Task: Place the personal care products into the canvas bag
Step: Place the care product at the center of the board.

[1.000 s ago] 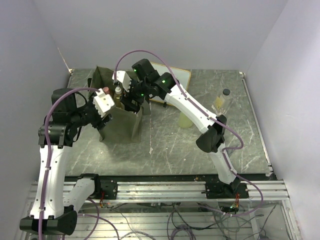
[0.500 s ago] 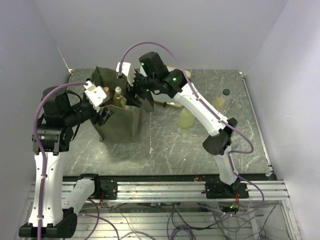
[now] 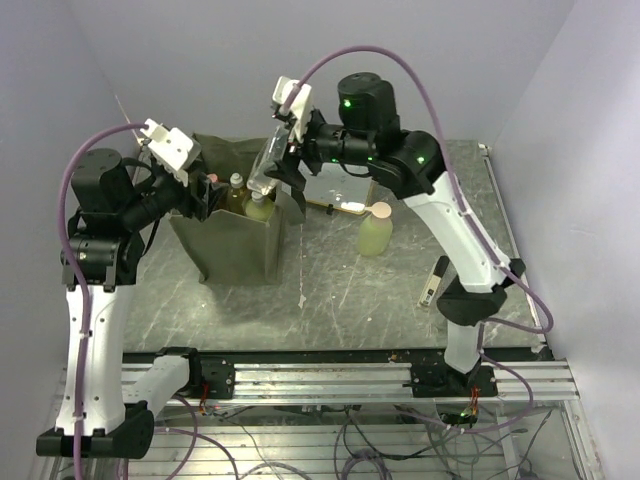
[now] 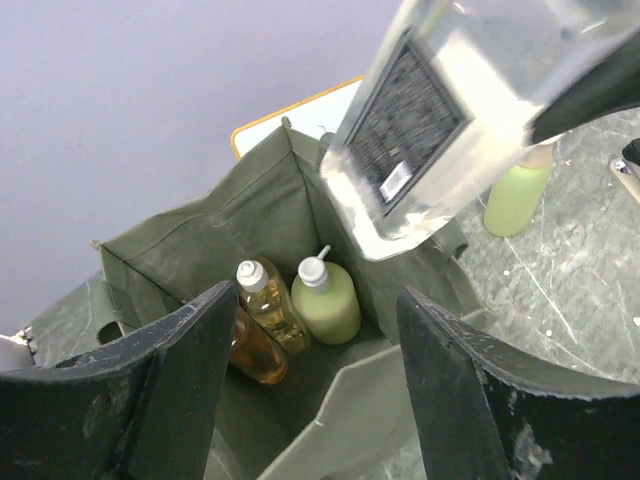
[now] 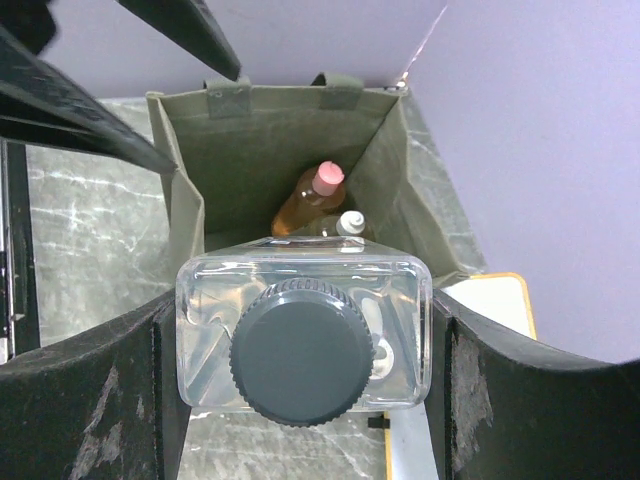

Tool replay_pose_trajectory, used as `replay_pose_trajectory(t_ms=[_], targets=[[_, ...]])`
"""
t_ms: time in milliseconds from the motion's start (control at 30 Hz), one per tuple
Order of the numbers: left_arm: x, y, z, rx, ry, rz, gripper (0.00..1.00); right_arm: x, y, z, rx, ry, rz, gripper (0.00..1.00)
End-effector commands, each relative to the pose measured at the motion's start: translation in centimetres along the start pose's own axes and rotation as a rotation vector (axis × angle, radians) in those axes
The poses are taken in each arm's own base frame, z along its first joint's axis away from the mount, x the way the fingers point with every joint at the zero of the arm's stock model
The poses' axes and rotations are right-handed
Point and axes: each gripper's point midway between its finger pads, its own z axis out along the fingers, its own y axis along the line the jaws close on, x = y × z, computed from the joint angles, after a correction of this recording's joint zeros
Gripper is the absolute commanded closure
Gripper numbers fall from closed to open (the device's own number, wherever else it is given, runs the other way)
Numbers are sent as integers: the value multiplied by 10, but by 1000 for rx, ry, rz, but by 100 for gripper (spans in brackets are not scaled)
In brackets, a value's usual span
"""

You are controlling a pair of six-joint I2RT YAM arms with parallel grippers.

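The olive canvas bag (image 3: 235,250) stands open left of centre. Inside it stand an amber pump bottle (image 4: 268,302), a yellow-green pump bottle (image 4: 330,303) and an orange pink-capped bottle (image 5: 313,197). My right gripper (image 3: 281,168) is shut on a clear black-capped bottle (image 5: 300,345), held tilted over the bag's right rim (image 5: 395,170). My left gripper (image 3: 200,192) is open and empty above the bag's left rim, its fingers (image 4: 170,390) framing the opening. A green pink-capped bottle (image 3: 375,233) stands on the table right of the bag. A small black-and-beige object (image 3: 433,283) lies by the right arm.
The wood-framed whiteboard (image 3: 340,192) leans against the back wall, right of the bag, under the right arm. Grey walls close in the table at the back and both sides. The rail holding the arm bases (image 3: 320,378) runs along the near edge.
My right arm has risen and swung back and now holds a clear bottle above the bag. My left gripper moved up. The clear bottle at far right is hidden under my right arm.
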Motion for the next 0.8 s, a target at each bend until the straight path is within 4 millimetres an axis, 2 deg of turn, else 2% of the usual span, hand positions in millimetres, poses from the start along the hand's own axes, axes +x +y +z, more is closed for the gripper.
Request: replay_pose_trajectory(t_ms=[0, 133, 300, 500, 667, 767], targets=[[-20, 16, 7, -46, -55, -41, 24, -79, -20, -61, 144, -229, -85, 100], [-18, 15, 16, -10, -44, -60, 22, -85, -16, -87, 165, -234, -124, 100], [-23, 12, 20, 17, -69, -65, 21, -56, -6, -89, 137, -155, -154, 100], [-28, 10, 23, 35, -63, -70, 19, 10, 13, -70, 51, -22, -133, 100], [-22, 10, 29, 41, -31, -78, 16, 77, 28, -60, -27, 63, -75, 100], [-23, 11, 30, 26, -29, -74, 10, 116, 38, -51, -54, 107, -19, 100]])
